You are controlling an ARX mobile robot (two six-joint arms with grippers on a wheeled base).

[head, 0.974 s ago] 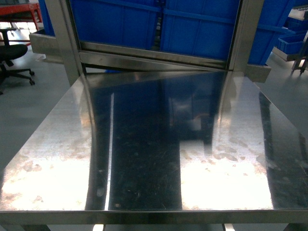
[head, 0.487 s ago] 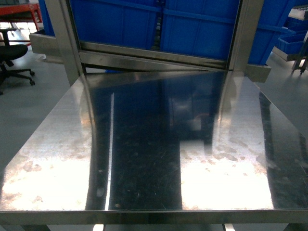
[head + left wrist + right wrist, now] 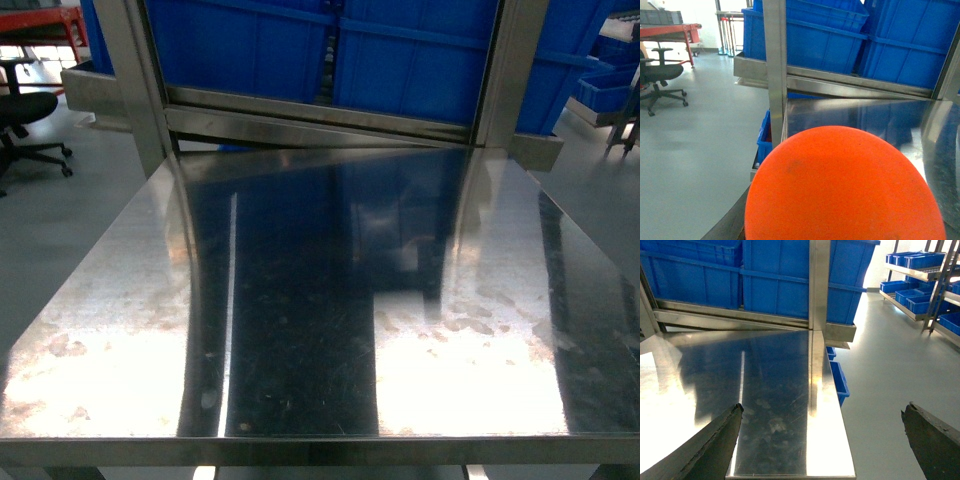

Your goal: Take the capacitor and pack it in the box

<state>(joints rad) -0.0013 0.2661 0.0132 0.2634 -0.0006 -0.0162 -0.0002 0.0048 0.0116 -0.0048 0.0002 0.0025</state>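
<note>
No box shows in any view. The steel table [image 3: 300,300] lies bare in the head view, and neither gripper appears there. An orange round thing [image 3: 845,185] fills the lower half of the left wrist view, right where the jaws would be. It hides the left fingers, and I cannot say what it is, but it is most likely held. My right gripper [image 3: 822,409] stands wide open over the table's near right corner [image 3: 790,390], its dark fingertips [image 3: 732,415] far apart with nothing between them.
Big blue bins [image 3: 400,60] sit on a steel rack right behind the table, between upright posts [image 3: 500,70]. A black office chair [image 3: 25,110] stands on the floor to the left. Shelves with more blue bins [image 3: 920,270] line the right.
</note>
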